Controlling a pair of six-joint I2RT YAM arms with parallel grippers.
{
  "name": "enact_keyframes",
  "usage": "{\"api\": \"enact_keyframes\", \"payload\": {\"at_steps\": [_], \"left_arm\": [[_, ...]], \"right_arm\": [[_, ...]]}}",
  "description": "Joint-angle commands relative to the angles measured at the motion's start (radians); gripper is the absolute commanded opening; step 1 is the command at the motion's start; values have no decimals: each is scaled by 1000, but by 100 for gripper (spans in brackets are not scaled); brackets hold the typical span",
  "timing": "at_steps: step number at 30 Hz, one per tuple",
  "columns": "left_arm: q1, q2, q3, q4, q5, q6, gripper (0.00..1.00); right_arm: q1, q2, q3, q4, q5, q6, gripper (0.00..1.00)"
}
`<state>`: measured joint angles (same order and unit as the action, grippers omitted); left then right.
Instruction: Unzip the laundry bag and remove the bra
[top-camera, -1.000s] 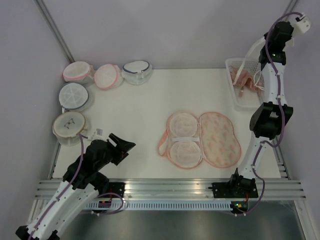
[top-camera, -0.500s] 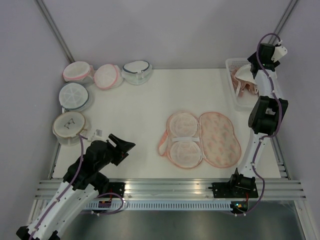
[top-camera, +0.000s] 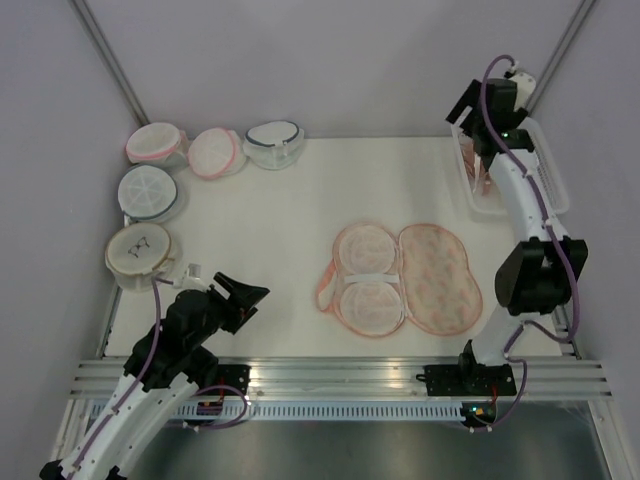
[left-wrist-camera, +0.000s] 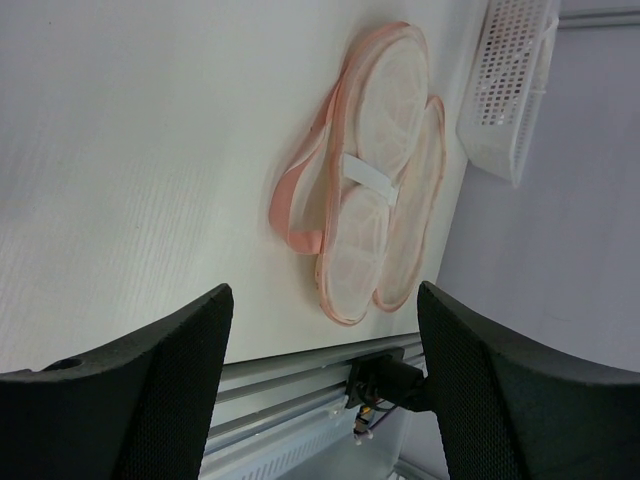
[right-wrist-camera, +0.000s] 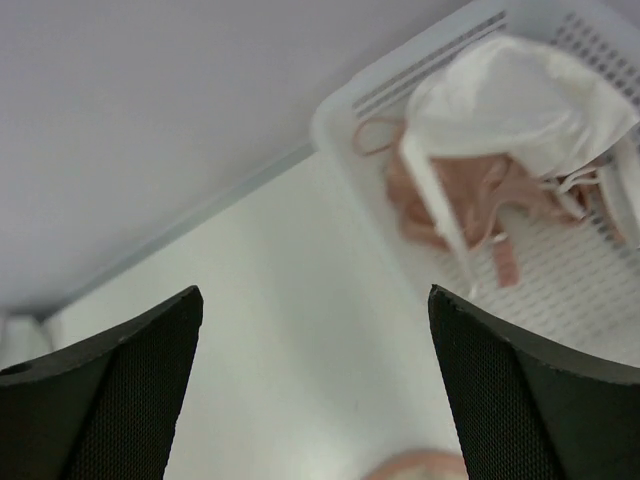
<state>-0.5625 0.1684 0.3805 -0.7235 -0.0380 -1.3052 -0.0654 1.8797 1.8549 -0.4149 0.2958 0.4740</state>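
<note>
We see the bag (top-camera: 436, 276) lying unzipped, flat. The bra (right-wrist-camera: 520, 95) sits in the basket (right-wrist-camera: 345, 105), apparently atop a pink garment (right-wrist-camera: 470, 190). Left gripper (left-wrist-camera: 325, 295) and right gripper (right-wrist-camera: 315, 300): fingers apart, empty.

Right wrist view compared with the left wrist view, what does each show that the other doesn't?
Only the right wrist view looks into the basket, where the white bra lies on a peach-pink garment. Only the left wrist view shows the laundry bag whole, unzipped and lying open on the table. Both show the basket and the table.
</note>
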Motion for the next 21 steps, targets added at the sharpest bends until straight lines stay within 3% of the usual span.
{"api": "enact_keyframes", "payload": {"at_steps": [1, 5, 11, 15, 18, 19, 21], "left_arm": [[0, -30, -3, 22, 26, -23, 79], [0, -32, 11, 22, 33, 9, 79], [0, -49, 5, 13, 93, 43, 80], [0, -78, -28, 15, 102, 35, 80], [0, -104, -37, 12, 112, 29, 80], [0, -112, -35, 4, 115, 26, 80], [0, -130, -34, -13, 109, 21, 80]], "right_arm": [[191, -233, -217, -105, 89, -11, 98], [415, -378, -515, -102, 169, 104, 98], [490, -427, -686, -379, 379, 348, 98], [469, -514, -807, -383, 396, 448, 98], [333, -579, -935, -265, 179, 460, 98], [252, -593, -963, -218, 152, 468, 98], [224, -608, -999, -199, 177, 465, 98]]}}
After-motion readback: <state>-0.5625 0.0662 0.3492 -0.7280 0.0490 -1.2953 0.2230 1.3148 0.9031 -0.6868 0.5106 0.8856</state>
